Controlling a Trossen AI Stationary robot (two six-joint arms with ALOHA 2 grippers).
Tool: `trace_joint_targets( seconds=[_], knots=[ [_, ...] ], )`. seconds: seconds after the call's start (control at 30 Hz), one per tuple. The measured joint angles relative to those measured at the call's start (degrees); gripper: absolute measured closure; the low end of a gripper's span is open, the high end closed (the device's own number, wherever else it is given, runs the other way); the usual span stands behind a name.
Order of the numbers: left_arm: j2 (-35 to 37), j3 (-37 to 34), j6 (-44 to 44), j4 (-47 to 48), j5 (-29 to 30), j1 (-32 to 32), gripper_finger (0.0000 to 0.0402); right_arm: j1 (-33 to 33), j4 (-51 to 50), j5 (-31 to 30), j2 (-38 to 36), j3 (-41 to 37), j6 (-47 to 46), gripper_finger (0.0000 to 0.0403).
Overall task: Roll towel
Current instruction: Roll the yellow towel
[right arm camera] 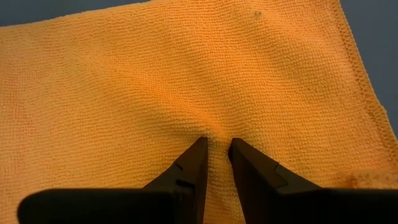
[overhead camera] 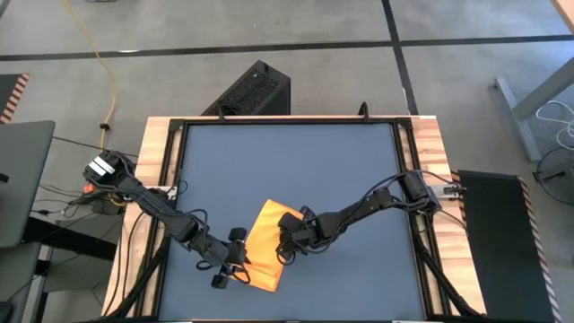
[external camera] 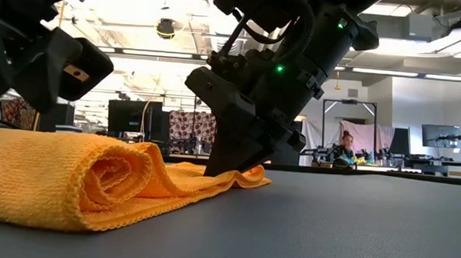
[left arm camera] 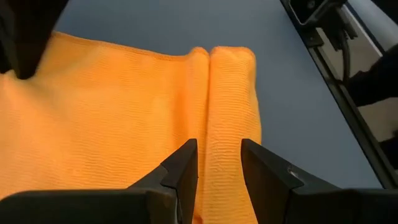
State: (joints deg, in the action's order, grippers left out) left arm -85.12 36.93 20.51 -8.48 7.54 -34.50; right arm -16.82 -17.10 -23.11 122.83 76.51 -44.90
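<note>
Low centre of the high view, the left gripper (left arm camera: 216, 163) jaws are part open above the towel's (overhead camera: 265, 244) rolled edge; the right gripper (right arm camera: 216, 153) jaws pinch its flat part on the counter (overhead camera: 359, 170).

1. Both arms are built of dark, near-black jointed segments, with black cables looped along them.
2. A white block is carried at the left arm's base end.
3. Green indicator lights are shown on one arm's housing in the low view.
4. Each gripper is formed of two black, tapered, angular fingers.
</note>
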Motion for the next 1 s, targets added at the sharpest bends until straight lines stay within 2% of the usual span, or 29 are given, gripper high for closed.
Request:
trace_joint_targets(
  seconds=[0.2, 0.5, 0.7, 0.8, 1.0],
  knots=[
    [0.00, 0.00, -0.02, 0.03, -3.08, 0.09, 0.0256, -0.02, 0.06, 0.04, 0.00, -0.02, 0.07, 0.0301],
    [-1.90, 0.02, -0.34, 2.03, -1.32, 0.11, 0.0172, -0.02, 1.03, 0.07, 0.02, -0.11, 0.39, 0.0301],
    [-6.77, 0.00, 3.23, 0.25, -4.63, 0.11, 0.0164, -0.02, 1.11, 0.11, 0.04, -0.09, 0.37, 0.0301],
    [-6.91, 0.00, 6.86, -0.37, -4.71, 0.11, 0.0165, -0.02, 1.17, 0.11, 0.04, -0.09, 0.37, 0.0301],
    [-6.36, 0.00, 6.75, -1.28, -4.27, -0.01, 0.0183, -0.01, 1.27, 0.11, 0.04, -0.09, 0.37, 0.0301]
  ],
)
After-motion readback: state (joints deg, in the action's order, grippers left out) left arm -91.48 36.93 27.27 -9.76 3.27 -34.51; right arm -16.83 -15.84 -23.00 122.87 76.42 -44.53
